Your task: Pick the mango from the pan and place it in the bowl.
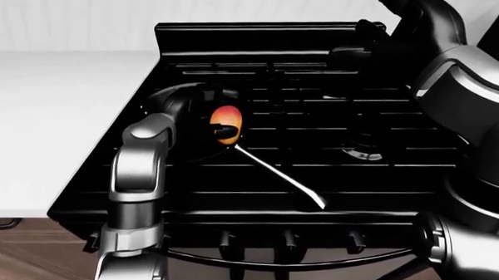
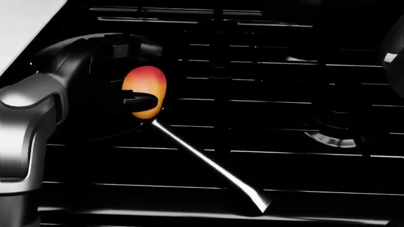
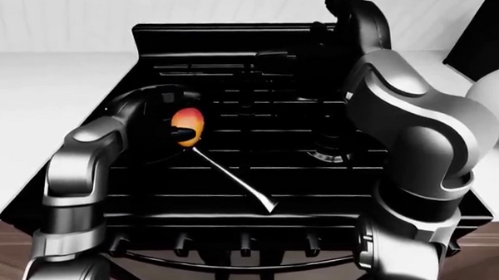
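An orange-yellow mango (image 2: 146, 82) stands upright over the black pan (image 2: 94, 127), at the left of the stove. The pan's silver handle (image 2: 208, 163) runs down to the right. My left hand (image 1: 219, 126) reaches in from the left, and its dark fingers (image 2: 144, 100) close round the mango, one crossing its lower half. My right hand (image 3: 333, 25) is raised over the stove's top edge, dark against the black; how its fingers stand is unclear. A white bowl (image 3: 493, 88) shows partly at the right edge of the right-eye view.
The black stove (image 1: 334, 174) has grates across its top and knobs (image 1: 286, 241) along its lower edge. White counter (image 1: 49, 122) lies to its left. A black slab (image 3: 481, 35) stands on the counter above the bowl.
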You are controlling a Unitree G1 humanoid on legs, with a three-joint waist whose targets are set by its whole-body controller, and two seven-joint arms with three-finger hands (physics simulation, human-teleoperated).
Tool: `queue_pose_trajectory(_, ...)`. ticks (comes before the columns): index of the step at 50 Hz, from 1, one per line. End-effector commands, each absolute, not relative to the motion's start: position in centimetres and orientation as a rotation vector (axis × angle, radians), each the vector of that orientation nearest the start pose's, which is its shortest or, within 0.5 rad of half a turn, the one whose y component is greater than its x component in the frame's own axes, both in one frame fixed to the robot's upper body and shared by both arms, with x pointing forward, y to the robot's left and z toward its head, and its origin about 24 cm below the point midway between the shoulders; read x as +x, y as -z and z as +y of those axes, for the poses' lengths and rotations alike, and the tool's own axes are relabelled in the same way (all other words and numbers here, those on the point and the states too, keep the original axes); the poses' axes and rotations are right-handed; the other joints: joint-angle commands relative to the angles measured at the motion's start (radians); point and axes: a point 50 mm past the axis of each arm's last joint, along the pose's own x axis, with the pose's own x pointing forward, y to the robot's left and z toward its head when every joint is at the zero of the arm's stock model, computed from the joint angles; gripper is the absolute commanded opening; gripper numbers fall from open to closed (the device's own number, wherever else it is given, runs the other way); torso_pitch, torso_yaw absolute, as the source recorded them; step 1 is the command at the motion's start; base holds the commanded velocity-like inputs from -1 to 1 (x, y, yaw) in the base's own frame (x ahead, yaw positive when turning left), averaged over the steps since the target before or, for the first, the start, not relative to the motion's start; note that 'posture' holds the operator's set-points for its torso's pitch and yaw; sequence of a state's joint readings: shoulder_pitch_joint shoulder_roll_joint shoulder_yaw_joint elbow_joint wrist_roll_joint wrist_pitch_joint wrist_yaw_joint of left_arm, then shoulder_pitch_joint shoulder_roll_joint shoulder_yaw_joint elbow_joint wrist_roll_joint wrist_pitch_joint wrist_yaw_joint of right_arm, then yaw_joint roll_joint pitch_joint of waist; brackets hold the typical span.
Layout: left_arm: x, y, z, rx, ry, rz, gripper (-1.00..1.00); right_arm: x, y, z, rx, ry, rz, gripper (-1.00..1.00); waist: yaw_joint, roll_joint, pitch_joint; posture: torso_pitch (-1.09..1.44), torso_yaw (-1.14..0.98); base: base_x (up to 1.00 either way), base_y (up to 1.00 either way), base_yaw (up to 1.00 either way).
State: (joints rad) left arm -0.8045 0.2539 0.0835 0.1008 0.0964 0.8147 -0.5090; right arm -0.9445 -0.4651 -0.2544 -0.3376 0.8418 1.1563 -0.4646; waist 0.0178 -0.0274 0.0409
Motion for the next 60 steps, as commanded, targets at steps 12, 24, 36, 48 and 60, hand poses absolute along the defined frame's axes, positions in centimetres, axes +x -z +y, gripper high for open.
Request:
queue_pose_trajectory(12, 35.7, -20.8, 15.1, 0.263, 0.397, 0.112, 0.28, 29.4, -32.4, -17.5, 0.112, -0.05, -0.204, 1.0, -0.001, -0.001, -0.025, 0.0, 0.0, 0.0, 0.0, 0.0)
queue_pose_trajectory(24, 35.7, -20.7, 14.7, 0.266, 0.4, 0.111, 0.11, 29.4, -32.4, -17.5, 0.115, -0.049, -0.204, 1.0, -0.001, -0.001, -0.029, 0.0, 0.0, 0.0, 0.0, 0.0)
queue_pose_trajectory(36, 35.9, -20.9, 15.0, 0.258, 0.377, 0.099, 0.03, 29.4, -32.4, -17.5, 0.114, -0.051, -0.204, 1.0, 0.0, -0.001, -0.03, 0.0, 0.0, 0.0, 0.0, 0.0)
queue_pose_trajectory(48, 36.6, -21.9, 15.5, 0.229, 0.337, 0.068, -0.07, 29.3, -32.4, -17.4, 0.113, -0.051, -0.205, 1.0, -0.001, -0.002, -0.025, 0.0, 0.0, 0.0, 0.0, 0.0)
queue_pose_trajectory(60, 37.1, -22.7, 15.9, 0.209, 0.304, 0.049, -0.36, 29.4, -32.4, -17.5, 0.113, -0.049, -0.205, 1.0, -0.002, -0.001, -0.024, 0.0, 0.0, 0.0, 0.0, 0.0)
